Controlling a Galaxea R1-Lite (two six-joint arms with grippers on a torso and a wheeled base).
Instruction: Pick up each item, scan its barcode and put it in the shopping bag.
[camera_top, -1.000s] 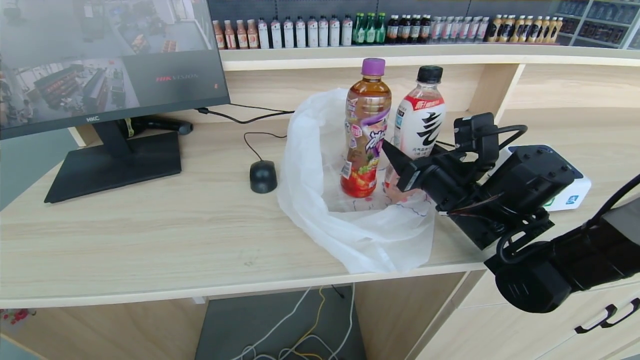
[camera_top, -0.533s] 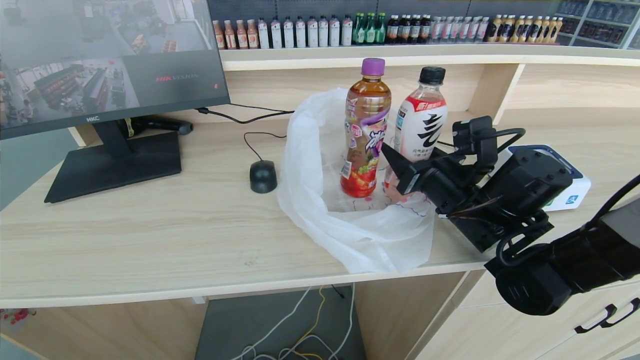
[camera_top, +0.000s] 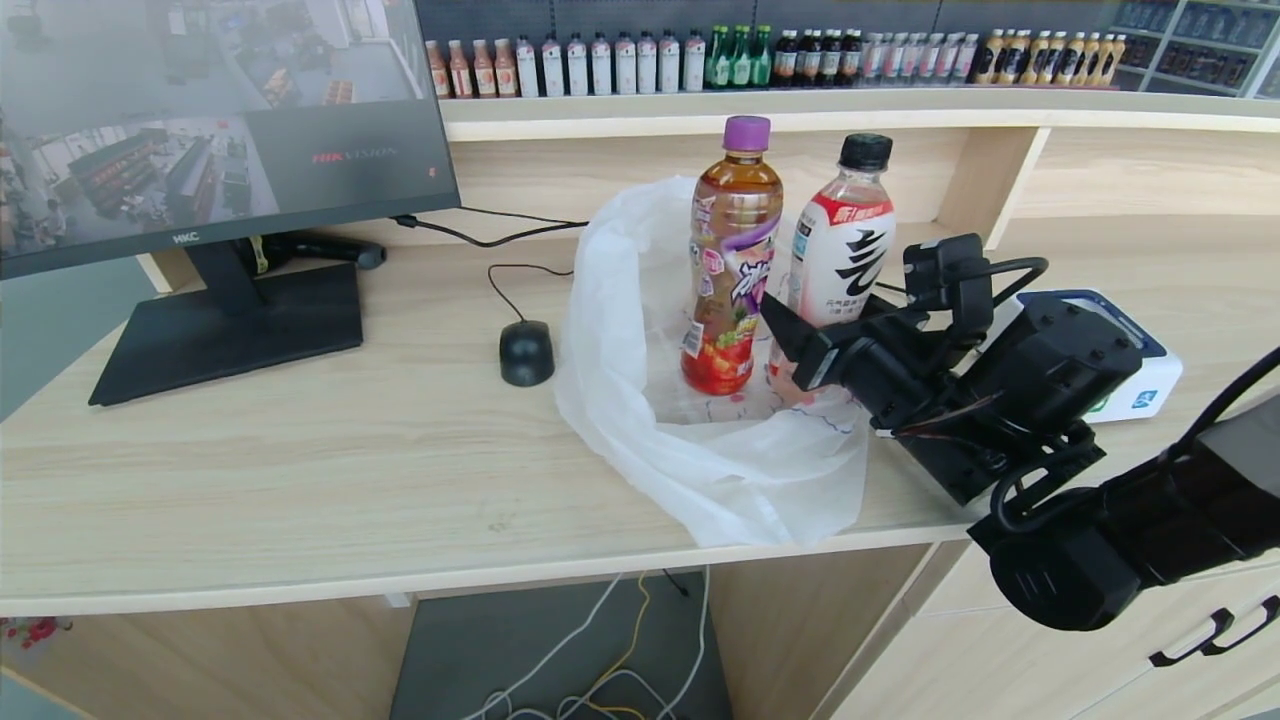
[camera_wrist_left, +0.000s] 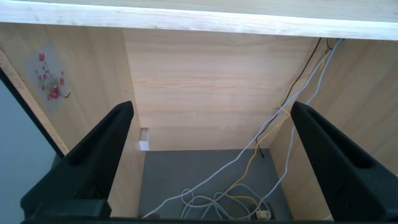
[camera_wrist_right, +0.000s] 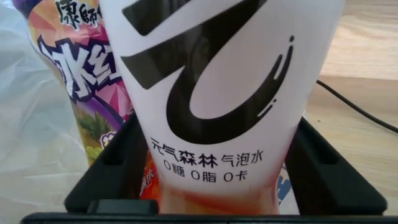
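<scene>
The right arm (camera_top: 1050, 400) reaches low across the right end of the worktop (camera_top: 300, 450), wrist angled towards its back edge. The right tool (camera_top: 808, 330) is opening around the white-labelled bottle (camera_top: 840, 250) low on its body, one finger on each side. The left tool (camera_wrist_left: 212, 109) hangs beneath the worktop, fingers spread wide apart.

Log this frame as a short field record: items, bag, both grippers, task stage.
items: purple-capped bottle and black-capped bottle
bag: white shopping bag open on the counter, both bottles inside it
right gripper: right gripper low on the black-capped bottle, opening, one finger on each side; the bottle leans slightly
left gripper: left gripper open, holding nothing, below the counter edge
nearby: mouse and monitor on the bag's left
stage: last bottle in the bag, just released
</scene>
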